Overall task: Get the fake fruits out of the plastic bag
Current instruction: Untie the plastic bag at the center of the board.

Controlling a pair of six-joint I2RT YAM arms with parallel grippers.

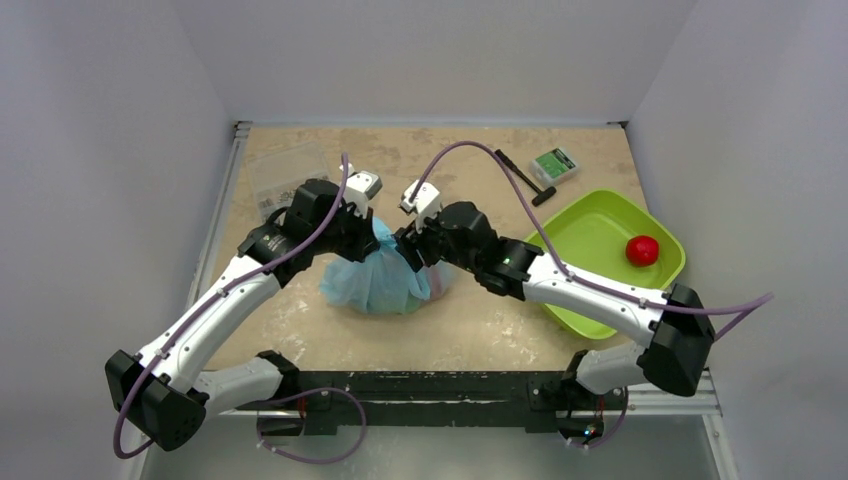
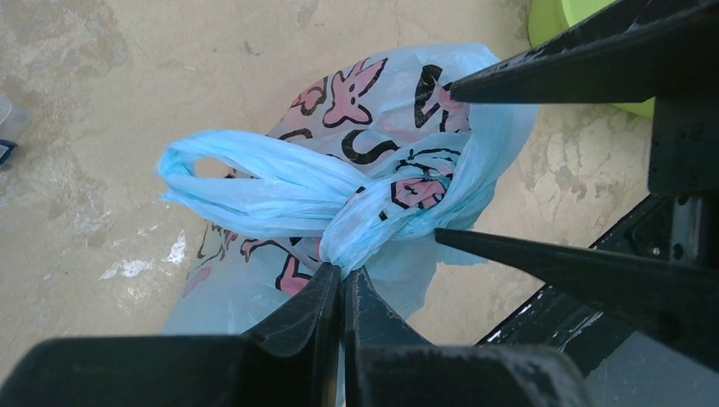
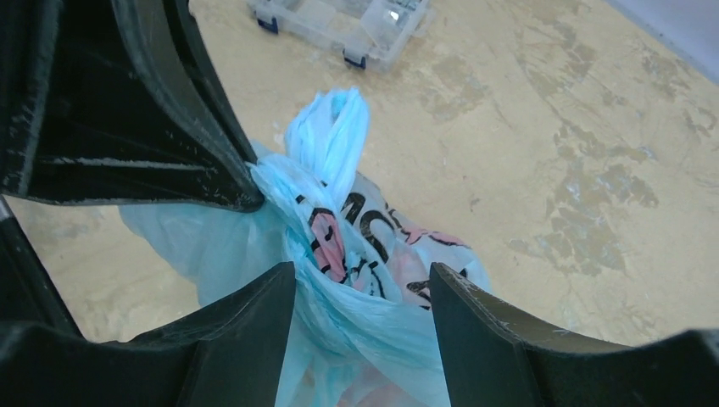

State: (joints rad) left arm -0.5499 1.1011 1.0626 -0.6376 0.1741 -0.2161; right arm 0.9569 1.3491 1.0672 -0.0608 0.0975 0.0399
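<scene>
The light-blue plastic bag with pink and black print sits on the table between both arms, its handles knotted. My left gripper is shut on the twisted plastic just below the knot; the handle loop sticks out to the left. My right gripper is open, its fingers straddling the bag's top without pinching it. The bag fills the gap between them. Fruits inside the bag are hidden. One red round fruit lies in the lime-green tray.
A clear compartment box stands at the back left, also in the right wrist view. A small green-and-white box and a black tool lie at the back right. The tray edge is to the right of the bag.
</scene>
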